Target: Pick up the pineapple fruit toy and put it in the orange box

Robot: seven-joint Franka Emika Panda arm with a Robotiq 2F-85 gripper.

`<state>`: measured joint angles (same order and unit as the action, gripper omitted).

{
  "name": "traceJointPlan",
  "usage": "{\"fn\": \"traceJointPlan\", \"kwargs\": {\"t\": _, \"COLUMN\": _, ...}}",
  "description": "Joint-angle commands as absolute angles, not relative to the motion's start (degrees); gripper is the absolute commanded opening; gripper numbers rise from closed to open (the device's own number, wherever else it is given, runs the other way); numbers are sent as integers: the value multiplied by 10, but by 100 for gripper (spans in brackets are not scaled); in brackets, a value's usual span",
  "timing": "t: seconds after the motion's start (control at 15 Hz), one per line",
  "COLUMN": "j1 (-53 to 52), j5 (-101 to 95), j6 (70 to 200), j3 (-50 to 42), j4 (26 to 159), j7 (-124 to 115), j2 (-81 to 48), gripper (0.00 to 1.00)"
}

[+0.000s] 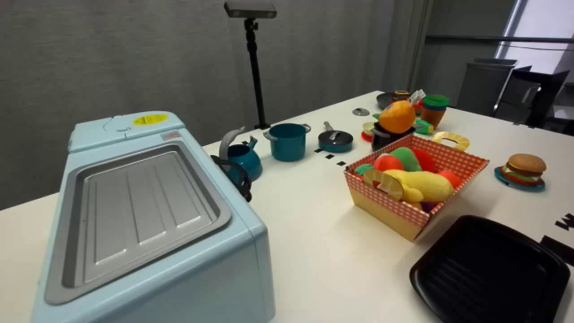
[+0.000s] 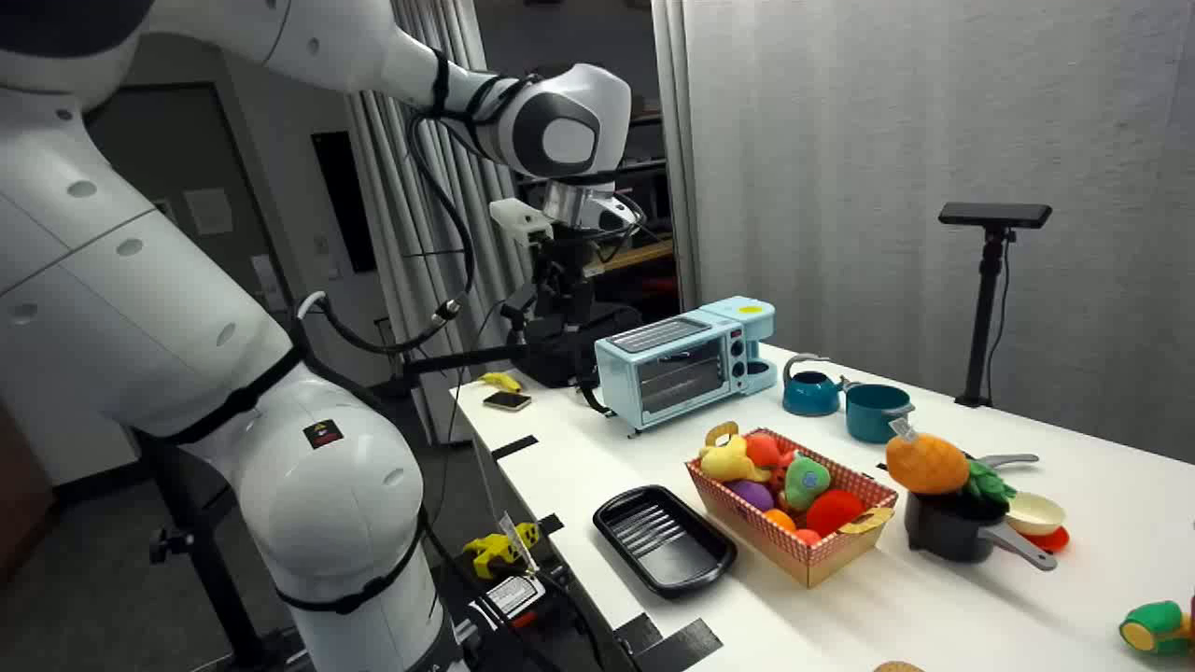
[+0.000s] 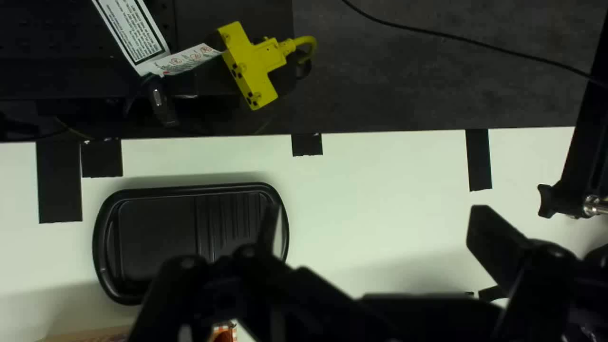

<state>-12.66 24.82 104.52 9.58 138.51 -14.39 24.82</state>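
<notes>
The pineapple toy, with an orange body and a green crown, lies on top of a small black pot in both exterior views (image 1: 397, 117) (image 2: 926, 464). It is out of the wrist view. The orange box, a red-checked basket with flared sides, stands beside that pot in both exterior views (image 1: 388, 220) (image 2: 761, 539). It holds several plush fruits. A corner of it shows at the bottom of the wrist view (image 3: 223, 331). My gripper (image 3: 375, 211) is open and empty, high above the table edge. In an exterior view the gripper (image 2: 560, 294) hangs near the light-blue appliance, apart from box and toy; its fingers blur into the dark background.
A black tray (image 1: 489, 269) lies in front of the box, and the tray also shows in the wrist view (image 3: 156, 237). The light-blue appliance (image 2: 681, 364) stands at the table's end. A teal kettle (image 2: 810, 394), teal pot (image 2: 870, 415) and burger toy (image 1: 523, 169) stand around.
</notes>
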Motion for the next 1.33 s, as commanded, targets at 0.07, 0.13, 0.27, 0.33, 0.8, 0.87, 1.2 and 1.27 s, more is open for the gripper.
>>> {"fn": "traceJointPlan", "kwargs": {"t": 0.07, "j1": -118, "j5": 251, "j6": 1042, "j3": 103, "j4": 1384, "j7": -142, "j2": 248, "gripper": 100}}
{"fn": "traceJointPlan", "kwargs": {"t": 0.13, "j1": -118, "j5": 251, "j6": 1042, "j3": 103, "j4": 1384, "j7": -142, "j2": 248, "gripper": 100}}
{"fn": "traceJointPlan", "kwargs": {"t": 0.27, "j1": -118, "j5": 251, "j6": 1042, "j3": 103, "j4": 1384, "j7": -142, "j2": 248, "gripper": 100}}
{"fn": "traceJointPlan", "kwargs": {"t": 0.33, "j1": -118, "j5": 251, "j6": 1042, "j3": 103, "j4": 1384, "j7": -142, "j2": 248, "gripper": 100}}
{"fn": "traceJointPlan", "kwargs": {"t": 0.8, "j1": -118, "j5": 251, "j6": 1042, "j3": 103, "j4": 1384, "j7": -142, "j2": 248, "gripper": 100}}
{"fn": "traceJointPlan", "kwargs": {"t": 0.87, "j1": -118, "j5": 251, "j6": 1042, "j3": 103, "j4": 1384, "j7": -142, "j2": 248, "gripper": 100}}
{"fn": "traceJointPlan", "kwargs": {"t": 1.2, "j1": -102, "j5": 235, "j6": 1061, "j3": 101, "j4": 1374, "j7": -151, "j2": 252, "gripper": 100}}
{"fn": "traceJointPlan", "kwargs": {"t": 1.27, "j1": -96, "j5": 228, "j6": 1068, "j3": 101, "j4": 1370, "j7": -155, "j2": 254, "gripper": 100}}
